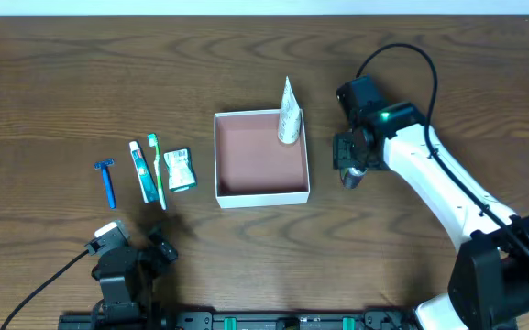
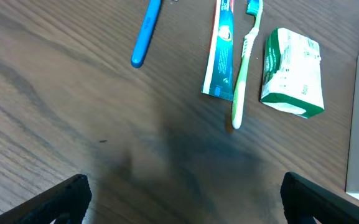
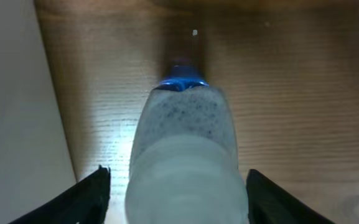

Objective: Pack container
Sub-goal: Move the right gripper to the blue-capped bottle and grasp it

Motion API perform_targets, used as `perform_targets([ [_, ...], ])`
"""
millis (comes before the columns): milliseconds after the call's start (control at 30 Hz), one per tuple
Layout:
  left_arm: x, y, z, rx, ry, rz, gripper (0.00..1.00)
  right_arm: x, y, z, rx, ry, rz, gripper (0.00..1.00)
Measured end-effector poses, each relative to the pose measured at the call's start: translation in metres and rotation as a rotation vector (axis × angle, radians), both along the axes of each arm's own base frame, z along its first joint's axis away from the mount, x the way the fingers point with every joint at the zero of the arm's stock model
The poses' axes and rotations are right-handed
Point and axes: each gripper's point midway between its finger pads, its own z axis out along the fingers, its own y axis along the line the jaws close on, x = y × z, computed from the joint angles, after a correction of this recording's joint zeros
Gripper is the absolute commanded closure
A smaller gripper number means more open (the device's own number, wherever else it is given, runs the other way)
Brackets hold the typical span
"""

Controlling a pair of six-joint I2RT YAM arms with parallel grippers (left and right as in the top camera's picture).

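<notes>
One square container (image 1: 262, 195) sits mid-worktop (image 1: 62, 73), open face up, walls roughly square to the worktop edges, so no real long axis. Right fingers (image 1: 351, 170), just beside its right wall, are open around a speckled blue-capped bottle (image 3: 185, 124); I'd carry it over the pink floor, clear of the upright white tube (image 1: 288, 115) in the far-right corner, and lower before releasing. Left fingers (image 2: 182, 199) gape wide, empty.

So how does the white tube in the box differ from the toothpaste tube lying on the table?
The white tube stands upright in the far right corner of the container. The toothpaste tube lies flat on the table, left of the container, beside the green toothbrush. The white tube is pale grey-white, while the toothpaste tube is blue and teal with a red edge. One is packed, the other not yet. Both are slim squeeze tubes.
</notes>
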Motion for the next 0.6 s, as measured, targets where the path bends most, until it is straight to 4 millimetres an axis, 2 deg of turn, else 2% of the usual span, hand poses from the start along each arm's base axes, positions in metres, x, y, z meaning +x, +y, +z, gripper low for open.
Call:
perform_targets([
  [133,0.0,0.0,0.0,0.0,0.0,0.0,0.02,0.006,-0.001,0.0,-0.005,-0.031,-0.009,0.44],
  [367,0.0,0.0,0.0,0.0,0.0,0.0,0.02,0.016,-0.001,0.003,-0.015,-0.073,-0.008,0.69],
  [600,0.0,0.0,0.0,0.0,0.0,0.0,0.02,0.007,-0.004,0.007,-0.026,-0.053,0.0,0.73],
])
